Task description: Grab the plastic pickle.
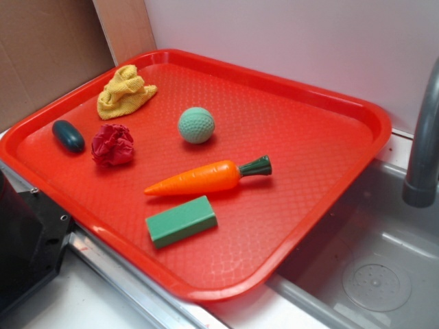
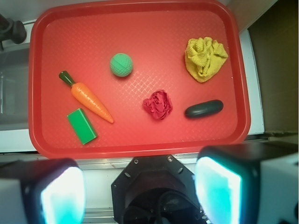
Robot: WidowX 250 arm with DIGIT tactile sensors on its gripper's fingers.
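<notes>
The plastic pickle is a small dark teal oval lying near the left edge of the red tray, beside a crumpled red cloth. My gripper hangs high above the tray's near side, well short of the pickle. Its two pale-padded fingers stand wide apart with nothing between them. In the exterior view the gripper itself is out of frame; only the black robot base shows at lower left.
Also on the tray lie a yellow cloth, a pale green dimpled ball, an orange carrot and a green block. A sink basin with a grey faucet lies to the right.
</notes>
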